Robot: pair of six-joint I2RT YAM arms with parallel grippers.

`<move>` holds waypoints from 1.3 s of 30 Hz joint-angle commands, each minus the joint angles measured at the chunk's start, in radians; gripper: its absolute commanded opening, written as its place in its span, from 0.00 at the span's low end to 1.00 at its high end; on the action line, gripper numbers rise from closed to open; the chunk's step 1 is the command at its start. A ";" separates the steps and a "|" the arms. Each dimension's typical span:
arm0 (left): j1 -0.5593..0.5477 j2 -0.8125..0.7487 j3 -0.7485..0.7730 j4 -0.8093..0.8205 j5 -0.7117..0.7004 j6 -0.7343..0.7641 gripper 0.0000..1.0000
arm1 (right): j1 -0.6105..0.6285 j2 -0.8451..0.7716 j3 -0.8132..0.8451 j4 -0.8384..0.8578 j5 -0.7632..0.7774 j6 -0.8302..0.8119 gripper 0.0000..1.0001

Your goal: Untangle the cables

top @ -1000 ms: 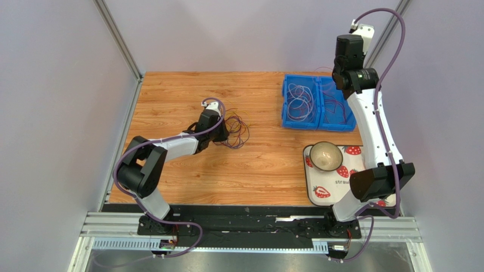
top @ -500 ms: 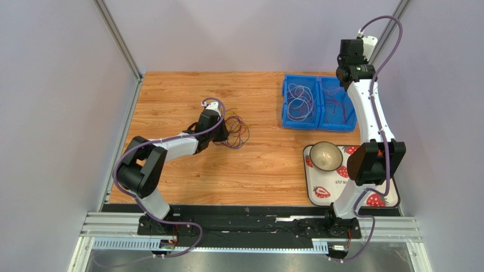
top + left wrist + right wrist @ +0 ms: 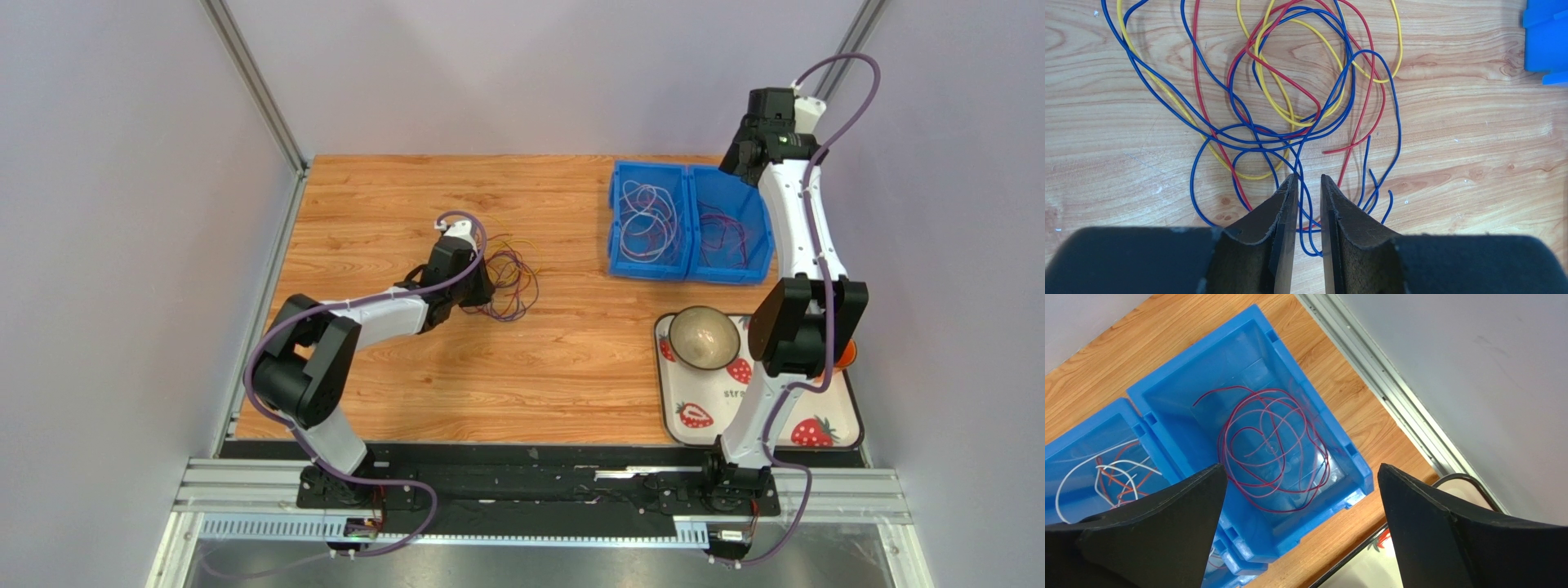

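Note:
A tangle of blue, red and yellow cables (image 3: 1290, 104) lies on the wooden table, left of centre (image 3: 509, 288). My left gripper (image 3: 1309, 177) rests at the tangle's near edge (image 3: 485, 279). Its jaws stand a narrow gap apart, and blue strands run loosely through that gap. My right gripper (image 3: 1301, 468) hangs wide open and empty above the far-right blue bin (image 3: 1346, 450). A loose coil of red cable (image 3: 1272, 447) lies in that bin. The neighbouring bin (image 3: 1137, 413) holds white and red cables (image 3: 1115, 478). The top view shows both bins (image 3: 613, 221) at the back right.
A strawberry-patterned tray (image 3: 699, 417) with a bowl (image 3: 703, 337) sits at the near right, beside the right arm's elbow. The tray's dark rim (image 3: 1462, 478) shows below the right fingers. Metal frame posts and grey walls enclose the table's sides.
The right arm has come lower over the bins at the back right and its jaws have gone from shut to wide open. The left arm and the tangle have not moved.

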 commanded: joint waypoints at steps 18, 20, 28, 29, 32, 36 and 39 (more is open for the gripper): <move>-0.015 -0.010 0.052 -0.100 -0.082 -0.049 0.40 | 0.156 -0.308 -0.290 0.078 -0.230 0.063 0.98; -0.017 -0.024 0.038 -0.112 -0.089 -0.080 0.38 | 0.173 -0.360 -0.326 0.092 -0.238 0.063 0.98; -0.052 0.004 0.061 -0.151 -0.114 -0.101 0.30 | 0.179 -0.533 -0.473 0.110 -0.259 0.055 0.98; -0.053 0.011 0.071 -0.181 -0.115 -0.100 0.29 | 0.180 -0.547 -0.493 0.115 -0.259 0.052 0.98; -0.061 0.033 0.101 -0.208 -0.123 -0.092 0.21 | 0.180 -0.597 -0.533 0.113 -0.255 0.043 0.98; -0.061 0.027 0.114 -0.217 -0.138 -0.089 0.05 | 0.180 -0.644 -0.574 0.115 -0.261 0.046 0.98; -0.063 -0.013 0.157 -0.288 -0.151 -0.065 0.00 | 0.180 -0.678 -0.614 0.124 -0.311 0.058 0.98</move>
